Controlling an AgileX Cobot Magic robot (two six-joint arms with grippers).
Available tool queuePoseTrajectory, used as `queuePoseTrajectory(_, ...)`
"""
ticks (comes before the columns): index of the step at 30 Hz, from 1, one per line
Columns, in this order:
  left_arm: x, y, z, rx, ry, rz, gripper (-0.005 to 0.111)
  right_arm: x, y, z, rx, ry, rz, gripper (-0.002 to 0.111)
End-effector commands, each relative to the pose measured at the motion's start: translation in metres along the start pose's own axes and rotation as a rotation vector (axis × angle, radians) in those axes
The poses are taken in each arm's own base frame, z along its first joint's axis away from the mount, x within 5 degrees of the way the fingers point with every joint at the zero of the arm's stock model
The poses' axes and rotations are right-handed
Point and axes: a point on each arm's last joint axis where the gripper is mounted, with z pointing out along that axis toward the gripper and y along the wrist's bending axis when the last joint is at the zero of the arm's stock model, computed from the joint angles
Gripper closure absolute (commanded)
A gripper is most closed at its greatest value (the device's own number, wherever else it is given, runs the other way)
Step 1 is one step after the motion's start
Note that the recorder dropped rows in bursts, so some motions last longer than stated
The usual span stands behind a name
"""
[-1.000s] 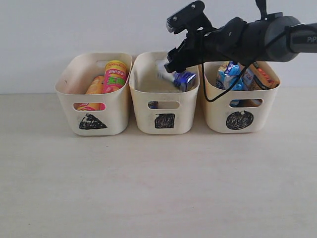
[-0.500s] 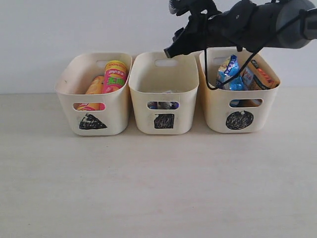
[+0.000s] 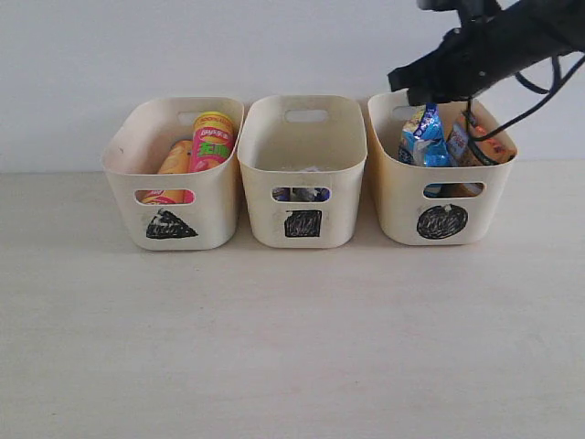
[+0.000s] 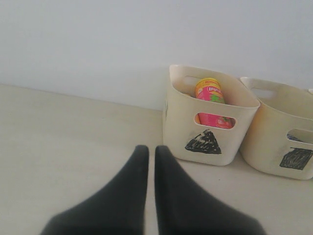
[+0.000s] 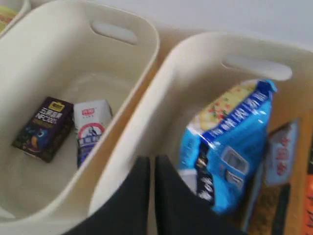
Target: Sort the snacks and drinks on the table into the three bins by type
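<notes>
Three cream bins stand in a row on the table (image 3: 292,338). The triangle bin (image 3: 128,174) holds the pink cylinder (image 3: 212,142) and the yellow cylinder (image 3: 174,160). In the square bin (image 3: 343,187) lie the dark purple carton (image 5: 44,128) and the white and blue carton (image 5: 89,128), flat and side by side. The circle bin (image 3: 393,197) holds the blue bag (image 3: 422,137) and the orange bag (image 3: 484,146). My right gripper (image 3: 402,82) hangs shut and empty above the circle bin's left rim. My left gripper (image 4: 148,151) is shut and empty, well above the table.
A pale wall rises directly behind the bins. The right arm and its black cable (image 3: 512,101) hang over the circle bin. Bare table stretches in front of the bins.
The white and blue carton has dropped from beside the right gripper into the square bin. The right gripper has swung right, from over the square bin to over the circle bin.
</notes>
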Motion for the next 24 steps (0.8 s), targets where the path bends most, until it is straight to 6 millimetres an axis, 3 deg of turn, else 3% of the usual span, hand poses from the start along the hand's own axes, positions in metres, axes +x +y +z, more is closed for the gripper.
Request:
queuePoseTrajectory(1,0.000,0.000,0.000,-0.002,-0.004,0.003,0.102,-0.009,-0.023,-0.037,0.054,-0.006,0.075,0.109)
queuePoseTrajectory(4,0.000,0.000,0.000,-0.002,-0.004,0.003,0.102,-0.016,-0.033,-0.060,0.098,-0.063,0.101,0.109)
queuePoseTrajectory(7,0.000,0.000,0.000,-0.002,-0.004,0.003,0.102,-0.008,-0.040,-0.075,0.175,-0.149,0.183,0.109)
queuePoseTrajectory(15,0.000,0.000,0.000,-0.002,-0.004,0.003,0.102,0.052,-0.036,-0.122,0.413,-0.398,0.272,0.109)
queuePoseTrajectory(24,0.000,0.000,0.000,-0.002,-0.004,0.003,0.102,0.120,-0.015,-0.173,0.492,-0.591,0.473,0.109)
